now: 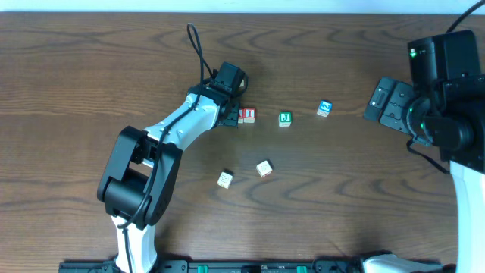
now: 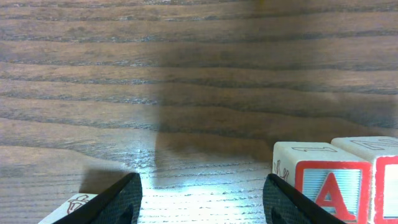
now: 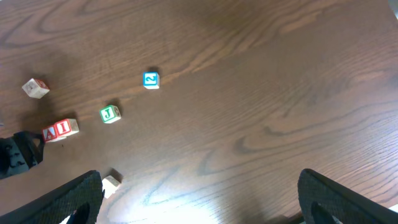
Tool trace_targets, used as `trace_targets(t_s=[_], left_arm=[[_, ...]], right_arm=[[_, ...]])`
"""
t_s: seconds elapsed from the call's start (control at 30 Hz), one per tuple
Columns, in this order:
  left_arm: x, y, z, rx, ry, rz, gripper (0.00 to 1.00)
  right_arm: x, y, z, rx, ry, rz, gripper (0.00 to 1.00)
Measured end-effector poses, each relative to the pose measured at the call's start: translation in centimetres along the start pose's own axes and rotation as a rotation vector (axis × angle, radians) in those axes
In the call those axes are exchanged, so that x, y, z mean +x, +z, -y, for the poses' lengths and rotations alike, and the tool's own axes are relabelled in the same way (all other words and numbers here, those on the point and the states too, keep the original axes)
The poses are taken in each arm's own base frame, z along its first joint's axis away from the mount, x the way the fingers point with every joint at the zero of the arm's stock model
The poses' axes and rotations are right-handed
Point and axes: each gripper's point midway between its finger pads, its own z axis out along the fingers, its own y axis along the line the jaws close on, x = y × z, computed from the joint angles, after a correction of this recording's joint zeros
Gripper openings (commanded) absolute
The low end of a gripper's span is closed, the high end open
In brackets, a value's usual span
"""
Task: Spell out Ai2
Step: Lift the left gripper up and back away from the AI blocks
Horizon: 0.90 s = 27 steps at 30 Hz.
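Jaws on left gripper (image 2: pixel 202 200) are wide apart and empty, right beside A block (image 2: pixel 328 186), which touches I block (image 2: pixel 387 186). 2 block (image 1: pixel 324 108) sits well apart. Right gripper (image 3: pixel 208 199) is spread too, nothing in it.

Red A block (image 2: pixel 328 190), green J block (image 1: pixel 285 117), blue block (image 1: pixel 324 108), possibly 2.
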Motion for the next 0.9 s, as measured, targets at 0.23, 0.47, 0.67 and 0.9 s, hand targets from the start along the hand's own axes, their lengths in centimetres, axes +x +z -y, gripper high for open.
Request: trace_targets(t_s=[0.23, 0.47, 0.67, 0.9], left_arm=[[-0.06, 0.00, 0.07, 0.004, -0.001, 0.002, 0.66], [-0.07, 0.00, 0.07, 0.004, -0.001, 0.003, 0.67], [-0.06, 0.00, 0.07, 0.004, 0.000, 0.002, 0.67], [0.32, -0.01, -0.79, -0.040, 0.016, -0.010, 0.70]], right_arm=[[0.00, 0.00, 0.00, 0.000, 0.000, 0.000, 0.99], [0.01, 0.01, 0.00, 0.000, 0.000, 0.000, 0.99], [0.00, 0.00, 0.00, 0.000, 0.000, 0.000, 0.99], [0.01, 0.00, 0.01, 0.000, 0.000, 0.000, 0.99]])
